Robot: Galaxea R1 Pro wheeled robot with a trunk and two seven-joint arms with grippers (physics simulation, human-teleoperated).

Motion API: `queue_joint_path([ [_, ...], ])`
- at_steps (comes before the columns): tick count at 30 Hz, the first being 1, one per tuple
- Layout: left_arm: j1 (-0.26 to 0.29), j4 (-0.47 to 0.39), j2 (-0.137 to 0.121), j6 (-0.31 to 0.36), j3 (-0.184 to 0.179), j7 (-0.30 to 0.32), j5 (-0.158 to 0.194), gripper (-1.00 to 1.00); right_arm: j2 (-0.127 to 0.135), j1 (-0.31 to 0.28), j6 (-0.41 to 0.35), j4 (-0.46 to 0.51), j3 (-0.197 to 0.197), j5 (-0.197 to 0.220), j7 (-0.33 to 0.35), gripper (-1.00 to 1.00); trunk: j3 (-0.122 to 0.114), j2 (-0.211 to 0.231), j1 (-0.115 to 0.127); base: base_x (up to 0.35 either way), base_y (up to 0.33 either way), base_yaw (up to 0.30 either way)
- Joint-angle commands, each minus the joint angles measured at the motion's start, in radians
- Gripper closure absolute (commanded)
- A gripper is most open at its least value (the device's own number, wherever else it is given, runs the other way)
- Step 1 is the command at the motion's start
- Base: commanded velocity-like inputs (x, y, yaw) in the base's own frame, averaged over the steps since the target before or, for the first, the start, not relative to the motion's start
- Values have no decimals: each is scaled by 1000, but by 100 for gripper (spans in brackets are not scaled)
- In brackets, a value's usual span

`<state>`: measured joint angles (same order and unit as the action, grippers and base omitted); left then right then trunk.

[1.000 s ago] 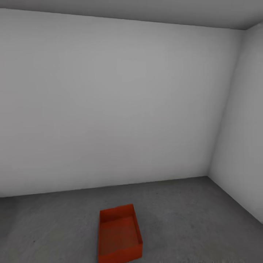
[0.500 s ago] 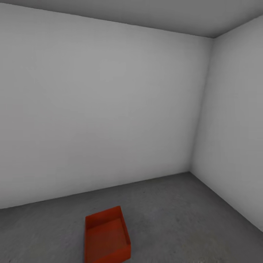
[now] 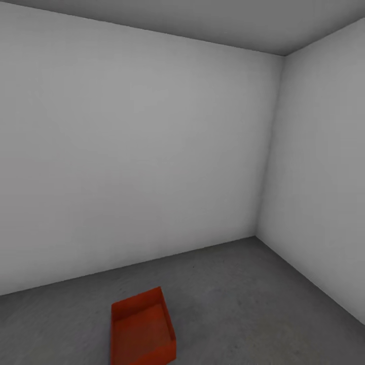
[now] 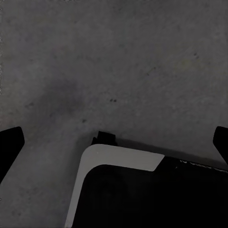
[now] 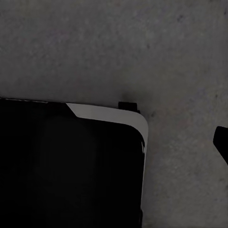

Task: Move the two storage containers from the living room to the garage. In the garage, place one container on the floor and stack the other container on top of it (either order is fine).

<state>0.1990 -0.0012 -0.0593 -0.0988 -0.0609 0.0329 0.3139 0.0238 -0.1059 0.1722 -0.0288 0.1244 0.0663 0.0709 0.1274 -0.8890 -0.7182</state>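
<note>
Standing in the garage, the robot faces a corner of plain white walls (image 3: 137, 152) over the grey concrete floor (image 3: 238, 294). One bin (image 3: 142, 329) sits upright and open-topped on that floor, well apart from both walls and empty as far as its inside shows.

Both wrist cameras look down at bare concrete and a dark, pale-edged corner of what looks like the robot's own base (image 4: 118, 161). The left gripper (image 4: 114, 142) has its jaws spread wide, with nothing between them but floor. Of the right gripper only one fingertip (image 5: 222, 140) shows, so I cannot tell how its jaws stand.

The chief risk, I judge, is the base: any turn or approach made with the bin low and close ahead could nudge it askew, spoiling the footing for the stack.
</note>
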Motion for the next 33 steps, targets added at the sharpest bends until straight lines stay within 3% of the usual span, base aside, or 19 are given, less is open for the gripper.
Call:
queue_joint_path([
  [1, 1, 1, -1, -3, -7, 3, 10, -100, 0, -1, 6, -3, 7, 8, 4, -100, 1, -1, 0, 0, 0, 0],
  [10, 0, -1, -1, -7, -9, 4, 5, -100, -1, -1, 4, -3, 5, 12, 3, -100, 1, -1, 0, 0, 0, -100],
  [33, 0, -2, 15, -8, -9, 5, 3, -100, 2, -1, 5, -3, 3, 17, 3, -100, 1, -1, 0, 0, 0, -278],
])
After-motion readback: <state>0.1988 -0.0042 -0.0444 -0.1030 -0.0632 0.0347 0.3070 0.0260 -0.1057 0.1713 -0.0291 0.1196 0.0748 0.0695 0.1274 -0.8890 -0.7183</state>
